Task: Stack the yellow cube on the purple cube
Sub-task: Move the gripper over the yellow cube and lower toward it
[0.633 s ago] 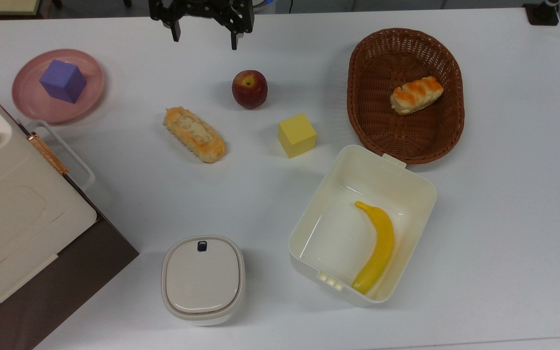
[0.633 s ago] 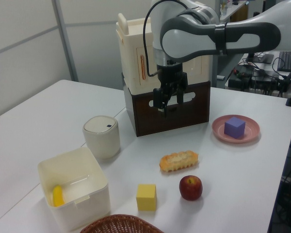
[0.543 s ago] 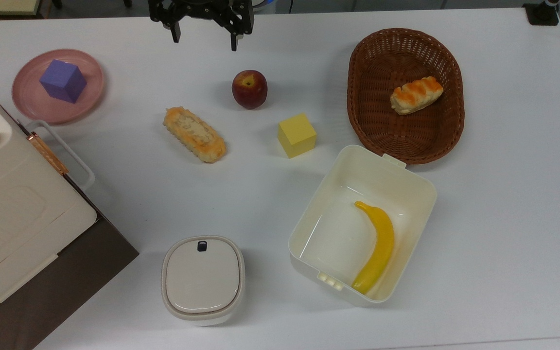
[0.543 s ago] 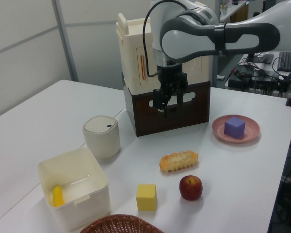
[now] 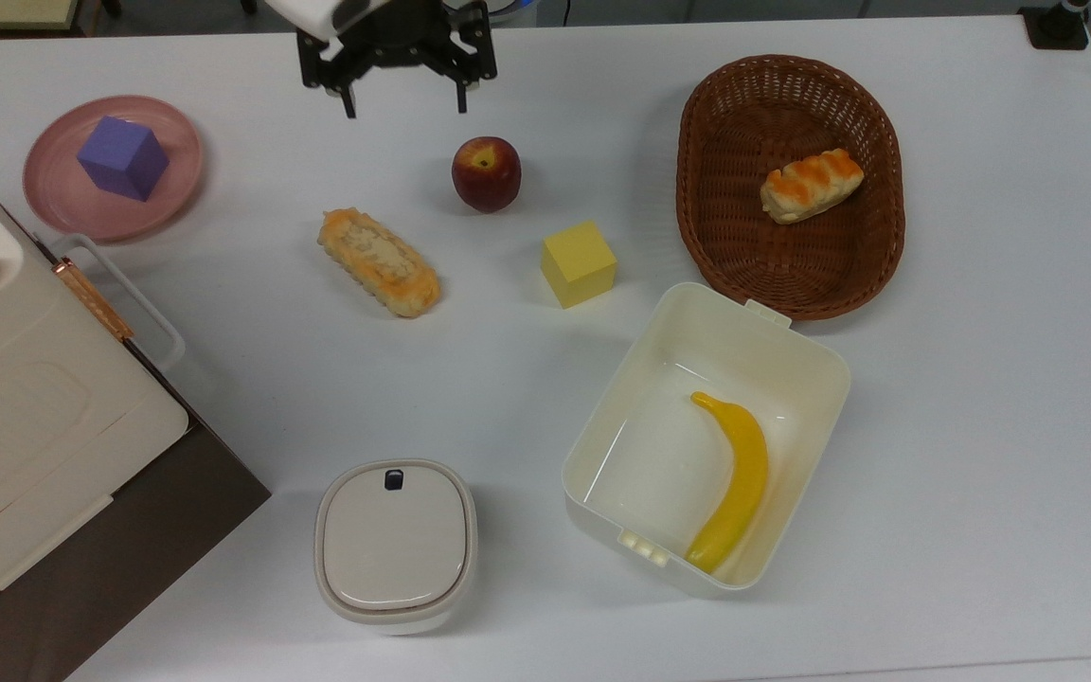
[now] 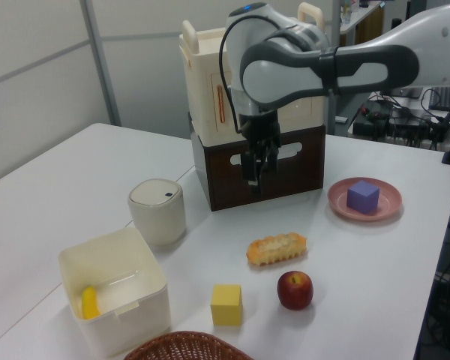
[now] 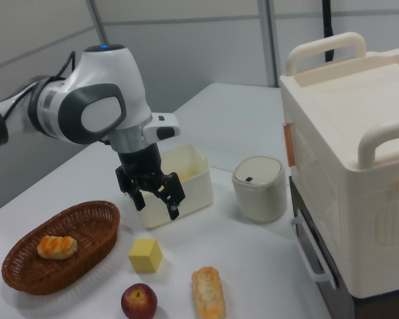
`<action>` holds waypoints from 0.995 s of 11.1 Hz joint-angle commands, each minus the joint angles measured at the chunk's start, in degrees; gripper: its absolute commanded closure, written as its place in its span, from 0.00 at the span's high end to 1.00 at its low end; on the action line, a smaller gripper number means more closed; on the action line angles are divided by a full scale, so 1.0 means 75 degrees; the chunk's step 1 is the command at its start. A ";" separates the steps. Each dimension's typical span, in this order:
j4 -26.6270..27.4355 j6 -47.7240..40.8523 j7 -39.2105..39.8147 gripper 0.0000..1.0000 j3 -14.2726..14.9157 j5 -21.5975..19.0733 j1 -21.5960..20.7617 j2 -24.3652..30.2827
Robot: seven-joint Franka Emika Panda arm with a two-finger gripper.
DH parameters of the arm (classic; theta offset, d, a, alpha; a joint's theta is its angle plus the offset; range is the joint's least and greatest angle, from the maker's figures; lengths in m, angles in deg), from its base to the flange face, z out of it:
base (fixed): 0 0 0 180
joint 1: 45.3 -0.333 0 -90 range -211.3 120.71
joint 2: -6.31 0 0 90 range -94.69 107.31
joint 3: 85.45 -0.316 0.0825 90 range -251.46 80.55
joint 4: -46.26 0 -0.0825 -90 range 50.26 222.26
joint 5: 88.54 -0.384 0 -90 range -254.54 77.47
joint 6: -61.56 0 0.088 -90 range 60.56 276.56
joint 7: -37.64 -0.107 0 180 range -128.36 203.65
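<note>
The yellow cube [image 5: 579, 263] [image 6: 226, 304] [image 7: 145, 256] rests on the white table near its middle, between a red apple and a white box. The purple cube [image 5: 122, 158] [image 6: 362, 196] sits on a pink plate [image 5: 178, 194] [image 6: 338, 202] at the top view's left. My gripper [image 5: 404, 109] [image 6: 253, 180] [image 7: 156, 209] hangs open above the table at the top view's upper edge, with nothing between its fingers. It is above and left of the yellow cube in the top view, and well right of the purple cube.
A red apple [image 5: 486, 173] and a bread roll [image 5: 378, 262] lie between the cubes. At the top view's right, a brown wicker basket [image 5: 886, 237] holds a pastry. A white box [image 5: 602, 417] holds a banana [image 5: 735, 483]. A lidded white pot [image 5: 395, 542] and a large cream case [image 5: 25, 407] stand lower left.
My gripper has shifted a little down in the top view, toward the apple, and its wrist has turned. Both cubes stay where they were.
</note>
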 commanded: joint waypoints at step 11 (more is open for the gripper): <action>0.1139 0.1383 0.0190 1.00 0.0082 -0.0035 -0.1480 -0.1253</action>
